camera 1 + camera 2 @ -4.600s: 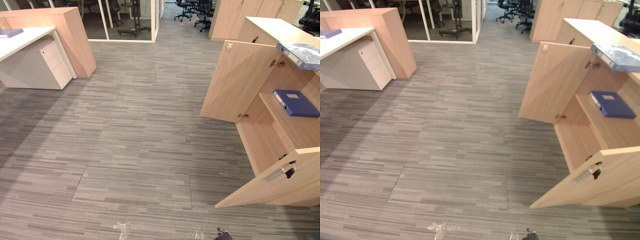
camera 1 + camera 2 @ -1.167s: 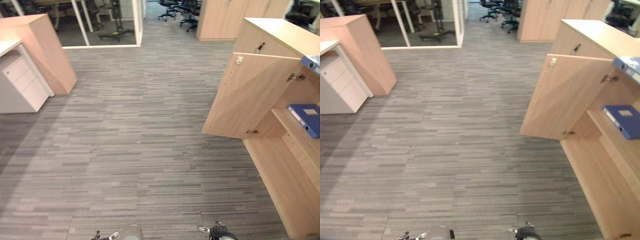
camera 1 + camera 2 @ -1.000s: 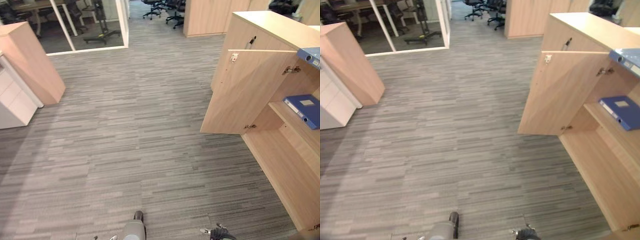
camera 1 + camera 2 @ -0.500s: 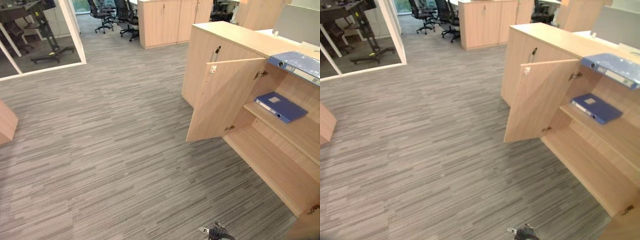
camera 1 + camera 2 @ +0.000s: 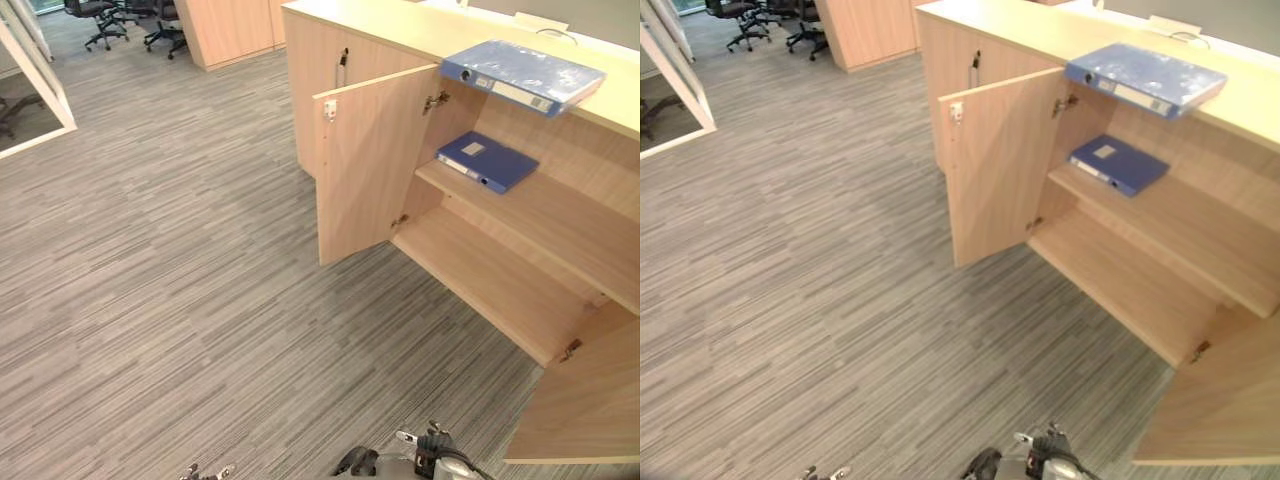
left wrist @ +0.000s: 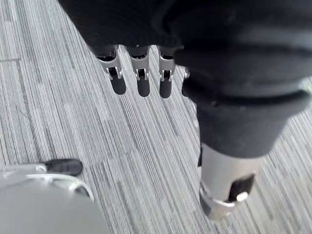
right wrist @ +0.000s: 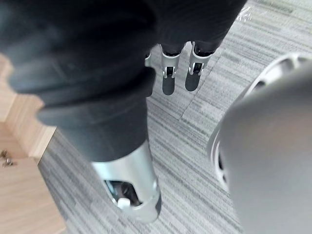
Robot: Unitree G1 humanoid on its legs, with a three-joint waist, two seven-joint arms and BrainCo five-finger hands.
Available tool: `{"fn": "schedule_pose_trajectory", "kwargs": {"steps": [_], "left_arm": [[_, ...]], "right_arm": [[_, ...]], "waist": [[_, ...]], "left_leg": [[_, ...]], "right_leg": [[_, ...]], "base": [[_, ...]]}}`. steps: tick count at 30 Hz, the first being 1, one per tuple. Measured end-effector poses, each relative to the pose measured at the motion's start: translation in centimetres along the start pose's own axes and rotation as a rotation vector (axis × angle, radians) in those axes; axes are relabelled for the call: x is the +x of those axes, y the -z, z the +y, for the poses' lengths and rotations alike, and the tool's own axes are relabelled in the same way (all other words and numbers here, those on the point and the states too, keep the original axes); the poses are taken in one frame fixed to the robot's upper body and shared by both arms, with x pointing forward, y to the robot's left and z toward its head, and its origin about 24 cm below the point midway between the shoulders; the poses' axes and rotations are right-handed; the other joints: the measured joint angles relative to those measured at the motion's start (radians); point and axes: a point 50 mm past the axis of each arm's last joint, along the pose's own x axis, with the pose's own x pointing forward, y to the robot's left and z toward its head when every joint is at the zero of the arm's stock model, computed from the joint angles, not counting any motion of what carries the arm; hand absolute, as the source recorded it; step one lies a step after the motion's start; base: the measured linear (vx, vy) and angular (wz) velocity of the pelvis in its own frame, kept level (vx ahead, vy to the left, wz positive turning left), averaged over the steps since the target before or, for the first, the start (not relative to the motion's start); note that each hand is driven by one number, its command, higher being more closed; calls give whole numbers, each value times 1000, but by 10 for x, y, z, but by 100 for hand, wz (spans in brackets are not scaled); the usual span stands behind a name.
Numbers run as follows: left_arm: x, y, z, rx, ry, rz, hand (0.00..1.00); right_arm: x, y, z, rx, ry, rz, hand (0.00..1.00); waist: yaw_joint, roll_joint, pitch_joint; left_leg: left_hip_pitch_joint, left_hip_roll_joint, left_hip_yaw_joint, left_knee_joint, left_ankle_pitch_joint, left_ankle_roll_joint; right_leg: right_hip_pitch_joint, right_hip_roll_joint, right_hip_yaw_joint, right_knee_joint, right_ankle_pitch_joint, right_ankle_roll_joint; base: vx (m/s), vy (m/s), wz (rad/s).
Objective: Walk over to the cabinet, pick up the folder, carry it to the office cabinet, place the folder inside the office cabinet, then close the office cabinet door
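Head views: we see one low cabinet (image 5: 400, 40) in pale wood-grain laminate with a flat top. Two doors stand open, the left door (image 5: 365, 170) and the right door (image 5: 590, 400). Inside, one shelf (image 5: 540, 215) sits above the bottom board (image 5: 480, 280). We count two flat rectangular blue folders: the glossy folder (image 5: 522, 73) lies on the cabinet top at its front edge, and the darker folder (image 5: 1118, 163) lies on the shelf inside. The carpet (image 5: 180, 280) is grey with fine stripes. Left wrist view: the left hand (image 6: 143, 78) hangs over the carpet, its silver, dark-tipped fingers straight and released, grasping nothing. Right wrist view: the right hand (image 7: 169, 73) is the same, fingers straight, released, over carpet.
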Motion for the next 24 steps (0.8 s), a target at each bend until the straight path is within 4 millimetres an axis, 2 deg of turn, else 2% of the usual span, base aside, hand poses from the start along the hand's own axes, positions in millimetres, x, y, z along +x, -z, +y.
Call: {"fn": "schedule_pose_trajectory", "kwargs": {"steps": [2, 4, 5, 6, 7, 8, 9, 11, 13, 15, 16, 17, 18, 19, 20, 21, 22, 23, 24], "left_arm": [[1, -5, -2, -9, 3, -15, 0], [3, -15, 2, -13, -5, -54, 0], [3, -16, 2, -13, -7, -60, 0], [3, -17, 4, -15, -15, -66, 0], [3, -17, 5, -16, -20, -67, 0], [3, -17, 6, -20, -27, -68, 0], [3, -19, 8, -32, -32, -76, 0], [4, -20, 10, -33, -44, -83, 0], [2, -13, 11, -31, -54, -67, 0], [-1, -7, 13, -40, -70, -52, 0], [-1, -6, 13, -39, -71, -51, 0], [-1, -6, 13, -39, -69, -50, 0], [-1, -5, 12, -40, -68, -49, 0], [-1, -5, 12, -43, -68, -46, 0], [-2, -2, 11, -51, -65, -37, 0], [-2, -2, 15, -51, -75, -37, 0], [-1, -3, 17, -45, -78, -42, 0], [-1, -4, 17, -37, -75, -45, 0], [0, -4, 17, -35, -74, -41, 0]], "right_arm": [[-1, 9, -5, 31, 18, 25, 0], [-3, 14, -1, 35, 12, 38, 0], [-3, 14, -1, 35, 11, 38, 0], [-3, 15, -1, 30, 9, 41, 0], [-3, 15, 0, 27, 8, 43, 0], [-3, 15, 2, 17, 0, 44, 0], [-4, 16, 4, -4, -7, 47, 0], [-2, 11, 10, -40, -30, 45, 0], [0, 0, 16, -79, -50, 18, 0], [1, -16, 30, -131, -93, -36, 0], [1, -18, 32, -140, -101, -45, 0], [1, -21, 35, -153, -111, -54, 0], [1, -22, 36, -162, -116, -62, 0], [1, -22, 36, -162, -117, -63, 0], [0, -21, 37, -162, -118, -58, 0], [0, -18, 40, -158, -125, -47, 0], [-1, -15, 40, -156, -127, -41, 0], [-1, -13, 39, -146, -123, -34, 0], [-1, -13, 38, -134, -120, -31, 0]], "waist": [[-4, -6, -7], [-8, -23, -19], [-6, -23, -19], [2, -22, -19], [7, -23, -19], [20, -24, -18], [30, -30, -14], [44, -35, 2], [62, -41, 16], [80, -43, 24], [84, -44, 24], [85, -43, 23], [85, -41, 22], [85, -39, 21], [89, -35, 18], [90, -47, 11], [88, -60, 5], [88, -63, 3], [88, -61, 3]], "left_leg": [[-36, 36, -12, 105, -27, -3], [-184, 118, -31, 468, -65, -26], [-222, 141, -39, 572, -66, -29], [-283, 187, -44, 754, -66, -29], [-304, 205, -39, 826, -68, -26], [-342, 230, -35, 906, -80, -6], [-379, 231, -41, 924, -93, 2], [-434, 211, -70, 870, -105, 7], [-479, 168, -168, 751, -105, 3], [-501, 78, -379, 512, -86, -30], [-499, 56, -425, 455, -80, -40], [-493, 19, -491, 357, -57, -63], [-492, -2, -520, 290, -20, -66], [-490, -8, -520, 269, 4, -66], [-471, -17, -513, 248, 97, -67], [-455, -38, -484, 238, 156, -56], [-447, -53, -465, 232, 157, -46], [-432, -74, -425, 217, 146, -24], [-422, -87, -405, 211, 141, -11]], "right_leg": [[24, 39, 0, -47, -1, -1], [60, 108, 19, -143, 32, -17], [72, 128, 32, -165, 38, -20], [95, 165, 67, -198, 47, -25], [108, 182, 88, -213, 49, -23], [133, 209, 129, -241, 49, -15], [147, 221, 169, -260, 53, -9], [165, 218, 234, -274, 61, 1], [185, 216, 294, -291, 75, 7], [202, 196, 374, -299, 87, 12], [208, 187, 388, -300, 88, 15], [214, 167, 409, -306, 90, 31], [228, 149, 428, -313, 91, 57], [236, 143, 440, -318, 93, 69], [253, 129, 471, -323, 92, 96], [259, 96, 496, -322, 89, 128], [251, 72, 504, -319, 94, 150], [238, 33, 523, -306, 107, 187], [233, 12, 530, -298, 115, 200]], "base": [[131, -229, 5], [116, -270, -23], [126, -192, -66], [123, -61, -74], [170, -28, -102], [165, 8, -102], [149, 16, -100], [111, 24, -102], [113, 59, -110], [156, 102, -103], [217, 163, -74], [289, 231, -52], [315, 259, -49], [339, 287, -58], [390, 348, -66], [392, 366, -64], [366, 373, -59], [260, 297, -48], [294, 375, -73]]}}
